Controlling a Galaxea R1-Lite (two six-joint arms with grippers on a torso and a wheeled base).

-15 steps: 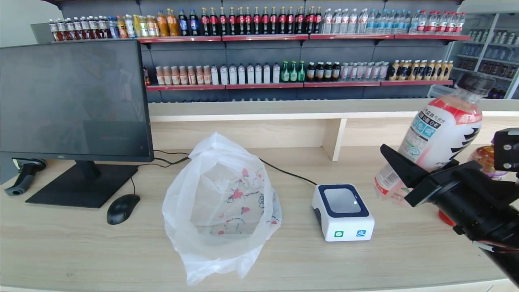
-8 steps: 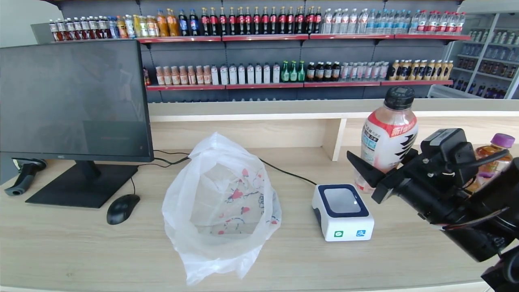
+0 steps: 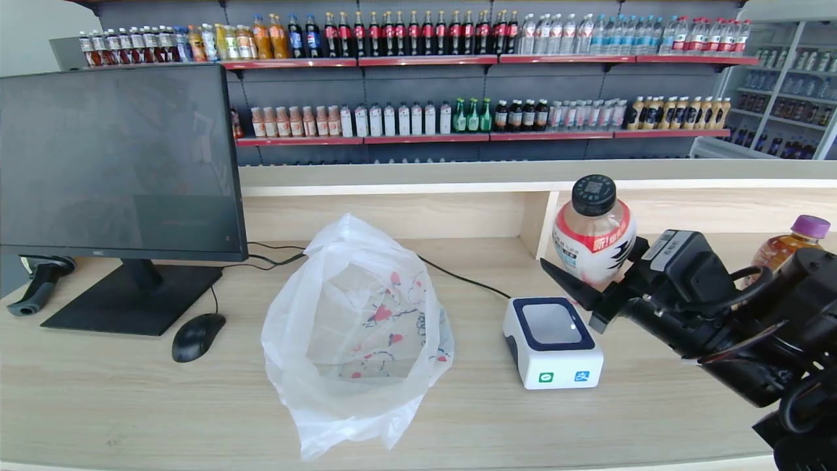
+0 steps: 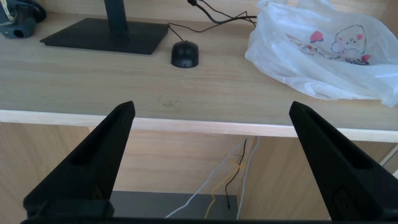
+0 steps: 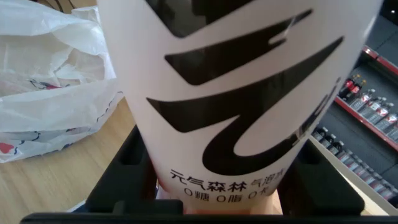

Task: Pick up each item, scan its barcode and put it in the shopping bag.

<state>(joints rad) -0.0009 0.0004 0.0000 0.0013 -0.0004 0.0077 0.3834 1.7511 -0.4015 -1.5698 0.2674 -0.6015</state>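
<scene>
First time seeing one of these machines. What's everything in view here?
shopping bag: 1, clear white with red print, centre of counter
scanner: 1, white and dark blue, right of the bag
drink bottle: 1, white-pink with black cap, held behind the scanner
second bottle: 1, orange with purple cap, far right
monitor: 1, black, left
mouse: 1, black, beside monitor stand
handheld scanner: 1, black, far left
shelf bottles: many, mixed, back wall
left claw: 1, black, open, before the counter's front edge
right claw: 1, black, shut on the drink bottle
</scene>
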